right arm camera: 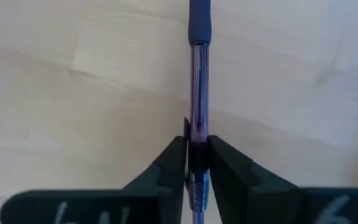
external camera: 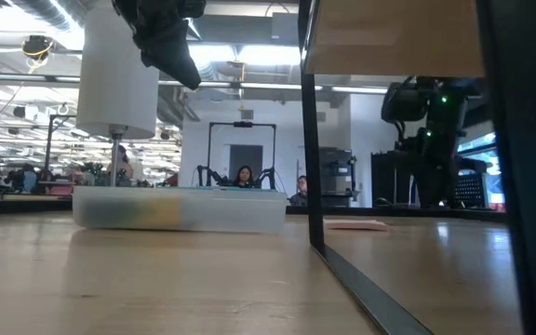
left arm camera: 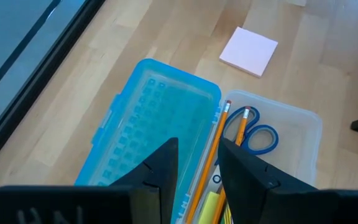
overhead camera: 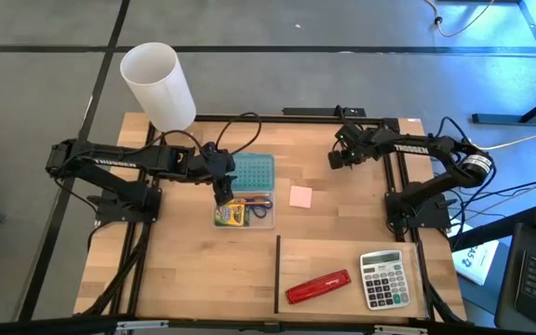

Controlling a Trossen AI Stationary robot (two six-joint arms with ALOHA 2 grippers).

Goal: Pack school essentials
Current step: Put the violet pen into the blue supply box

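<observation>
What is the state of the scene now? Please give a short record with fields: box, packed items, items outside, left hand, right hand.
box: clear pencil box with blue lid open, on the table
packed items: crayon box, scissors, orange pencils
items outside: pink sticky-note pad beside the box
left hand: over the box, fingers slightly apart, holding nothing
right hand: at the far right of the table, shut on pen

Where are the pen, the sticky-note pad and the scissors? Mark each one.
pen (right arm camera: 199, 81): right wrist view, on its clear barrel above the jaws.
sticky-note pad (left arm camera: 249, 51): left wrist view, middle of its pink top sheet.
scissors (left arm camera: 261, 138): left wrist view, on a blue handle loop.
</observation>
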